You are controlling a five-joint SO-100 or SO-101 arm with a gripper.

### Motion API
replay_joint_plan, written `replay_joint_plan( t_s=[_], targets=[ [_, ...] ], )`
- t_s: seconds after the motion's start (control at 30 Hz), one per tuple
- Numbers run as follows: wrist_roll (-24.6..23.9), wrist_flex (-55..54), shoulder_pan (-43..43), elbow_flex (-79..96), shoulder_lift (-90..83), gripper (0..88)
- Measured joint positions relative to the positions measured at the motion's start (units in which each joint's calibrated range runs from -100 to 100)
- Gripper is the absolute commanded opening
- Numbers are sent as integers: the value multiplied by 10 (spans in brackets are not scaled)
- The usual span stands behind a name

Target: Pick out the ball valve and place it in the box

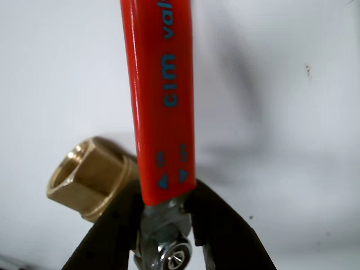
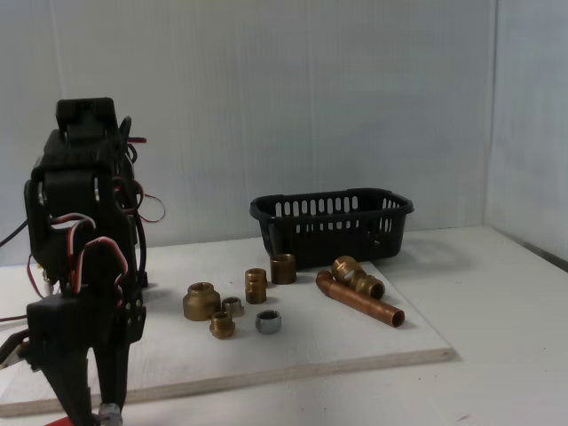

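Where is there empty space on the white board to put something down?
In the fixed view, the white board is bare in front of the copper pipe and the silver nut, along its near edge. It is crowded around the brass fittings, between the arm and the black basket.

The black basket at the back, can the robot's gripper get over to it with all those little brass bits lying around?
Probably yes. The gripper is shut on the ball valve, and the box is open-topped. The brass fittings and copper pipe lie low between them, so the arm could likely pass above.
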Motion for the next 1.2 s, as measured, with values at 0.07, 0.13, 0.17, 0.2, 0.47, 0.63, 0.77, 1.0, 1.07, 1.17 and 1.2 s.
replay_joint_plan(
  t_s=[0.07, 0.13, 0.17, 0.2, 0.47, 0.63, 0.77, 1.0, 1.07, 1.17, 1.2],
  targets=[
    [-4, 0, -1, 0, -3, 56],
    [-6, 0, -1, 0, -5, 56],
    [-6, 0, -1, 0, -5, 56],
    [-6, 0, -1, 0, -5, 56],
    [-6, 0, -1, 0, -5, 56],
    [-6, 9, -2, 0, -8, 48],
    [-6, 33, -9, 20, -29, 38],
    [-6, 45, -18, 53, -62, 32],
    [-6, 45, -19, 60, -66, 27],
    [-6, 45, -19, 60, -66, 24],
    [-6, 45, -19, 60, -66, 23]
  ],
)
